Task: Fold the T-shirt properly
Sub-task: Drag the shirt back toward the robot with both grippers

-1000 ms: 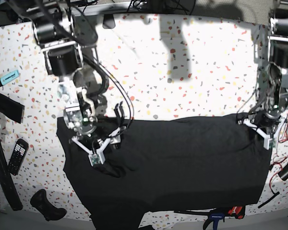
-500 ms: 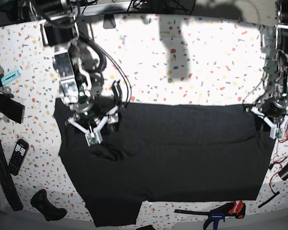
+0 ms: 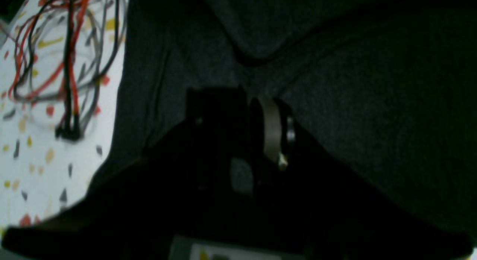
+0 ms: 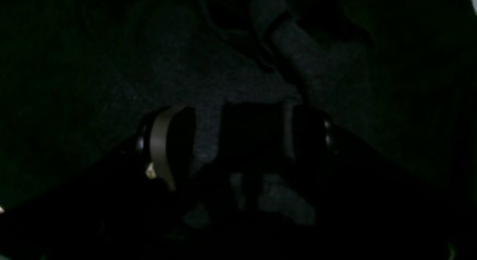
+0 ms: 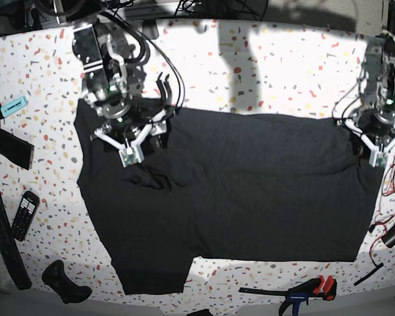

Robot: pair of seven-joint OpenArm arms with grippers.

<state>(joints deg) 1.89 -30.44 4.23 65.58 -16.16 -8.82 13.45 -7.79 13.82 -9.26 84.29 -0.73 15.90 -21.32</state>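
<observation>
The dark T-shirt (image 5: pixel 250 184) lies spread flat across the speckled table (image 5: pixel 263 72), with a sleeve hanging toward the front edge at lower left. At its upper left corner, my right gripper (image 5: pixel 128 153) is closed on a bunch of fabric; the right wrist view shows cloth (image 4: pixel 111 66) gathered between the pads of that gripper (image 4: pixel 238 114). My left gripper (image 5: pixel 375 155) pinches the shirt's upper right corner. In the left wrist view, the left gripper (image 3: pixel 249 103) sits on the fabric (image 3: pixel 372 103) with its fingers close together.
A blue marker (image 5: pixel 10 106), a black strap (image 5: pixel 10 146), a remote (image 5: pixel 24 214) and a black handle (image 5: pixel 64 280) lie at the left. Red and black wires (image 5: pixel 390 191) (image 3: pixel 67 66) trail by the right edge. A clamp (image 5: pixel 303 289) lies at the front.
Both grippers have moved toward the back of the table, dragging the shirt's top edge with them. The shirt now lies higher and flatter on the table.
</observation>
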